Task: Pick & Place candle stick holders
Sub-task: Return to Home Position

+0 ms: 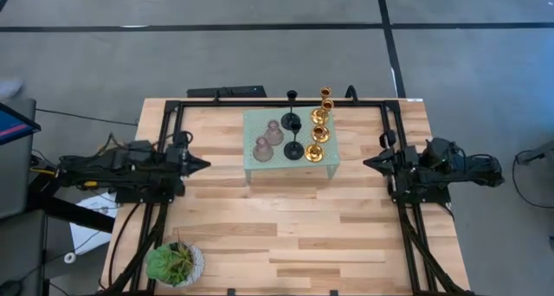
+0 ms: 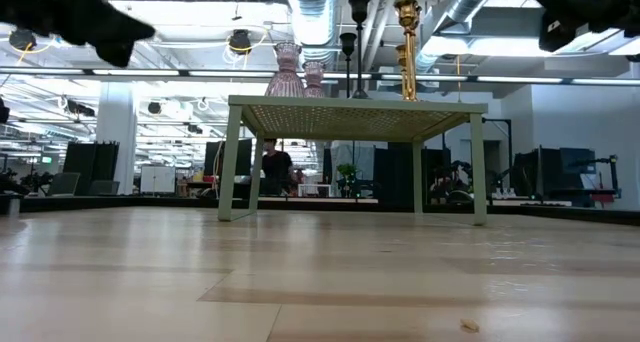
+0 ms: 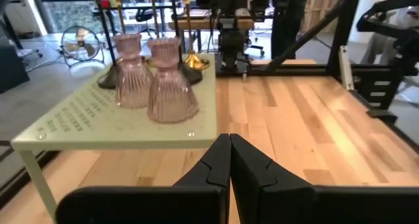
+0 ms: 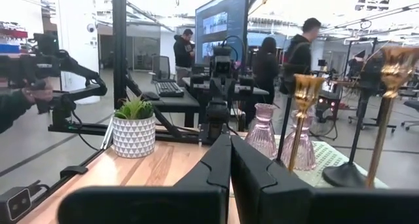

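1. Candle stick holders (image 1: 292, 121) all stand on the pale green platform (image 1: 268, 168) in the upper middle of the high view. I count seven.
2. The two pink holders (image 1: 262, 149) sit on the left part of it, just beside each other. The two black holders (image 1: 294, 151) are in the middle. The three gold holders (image 1: 318, 133) make a row on the right part.
3. The left gripper (image 1: 206, 165) is at the middle left of the high view, well apart from the platform. Its fingers are pressed together and hold nothing.
4. The right gripper (image 1: 365, 164) is at the middle right, also well apart. Its fingers are pressed together too, with nothing in them.
5. The job looks almost done. I think the arms only need to go to their rest place.
6. What could go wrong? The black and gold holders are tall and thin and stand close together. If an arm swings in toward the platform, it could knock one over. That one could then push over its neighbour.
7. The platform stands on thin legs. A bump on a leg or an edge could shake it and make every holder wobble.
8. A potted plant (image 1: 175, 263) sits at the lower left of the high view. A low, wide swing of the left arm could hit it.
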Action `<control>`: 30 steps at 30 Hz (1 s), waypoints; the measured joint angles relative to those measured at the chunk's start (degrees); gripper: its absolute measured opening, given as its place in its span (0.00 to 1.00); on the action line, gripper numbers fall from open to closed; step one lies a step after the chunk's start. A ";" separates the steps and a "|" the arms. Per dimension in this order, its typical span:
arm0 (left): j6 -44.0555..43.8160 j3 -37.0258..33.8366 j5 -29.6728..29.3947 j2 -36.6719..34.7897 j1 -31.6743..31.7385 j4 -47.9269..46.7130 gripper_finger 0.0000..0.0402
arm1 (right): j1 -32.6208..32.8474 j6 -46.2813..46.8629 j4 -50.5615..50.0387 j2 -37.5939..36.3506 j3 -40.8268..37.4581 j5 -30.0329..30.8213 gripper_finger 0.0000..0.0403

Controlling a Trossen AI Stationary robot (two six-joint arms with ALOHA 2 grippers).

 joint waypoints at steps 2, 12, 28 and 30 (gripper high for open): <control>-0.02 -2.68 -0.20 0.00 0.01 2.66 0.01 | 0.00 0.02 2.63 -0.02 -2.25 0.00 0.00; -2.55 -6.83 -0.07 0.02 0.00 6.30 0.02 | 0.00 5.10 12.36 -0.04 -14.34 0.00 0.00; -2.57 -7.32 1.81 -0.01 0.00 6.91 0.02 | 0.13 4.70 8.95 0.00 -14.81 -0.50 0.00; -3.02 -8.83 1.81 -0.03 0.00 7.20 0.01 | 0.04 4.68 9.38 0.00 -14.81 -0.49 0.00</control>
